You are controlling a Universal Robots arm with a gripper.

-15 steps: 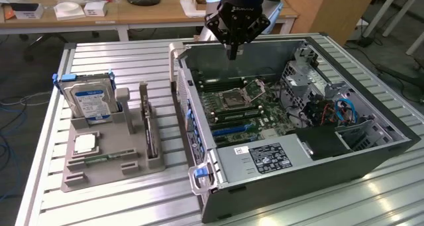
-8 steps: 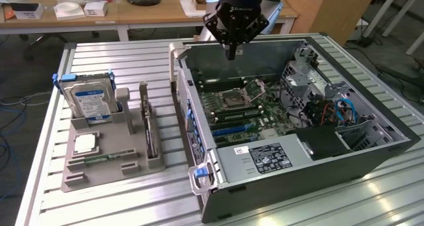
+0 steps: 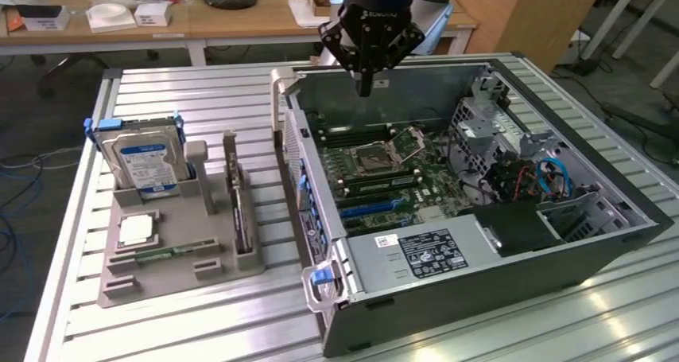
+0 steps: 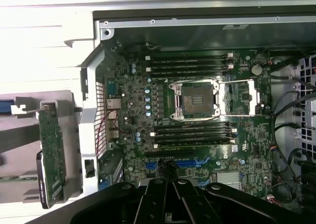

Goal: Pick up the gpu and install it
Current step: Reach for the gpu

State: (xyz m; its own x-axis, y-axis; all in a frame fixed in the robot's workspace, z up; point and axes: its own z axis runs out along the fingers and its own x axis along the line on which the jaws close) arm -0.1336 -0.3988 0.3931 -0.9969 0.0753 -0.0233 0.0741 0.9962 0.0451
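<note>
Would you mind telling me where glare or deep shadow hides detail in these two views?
Wrist view: the table beside the computer case is washed out white; the motherboard is evenly lit. Exterior view: bright reflections streak the table's near slats; the bay beside the power supply lies in shadow.

Slatted table (image 3: 191,91) bears parts tray (image 3: 159,286), computer case (image 3: 478,290).
</note>
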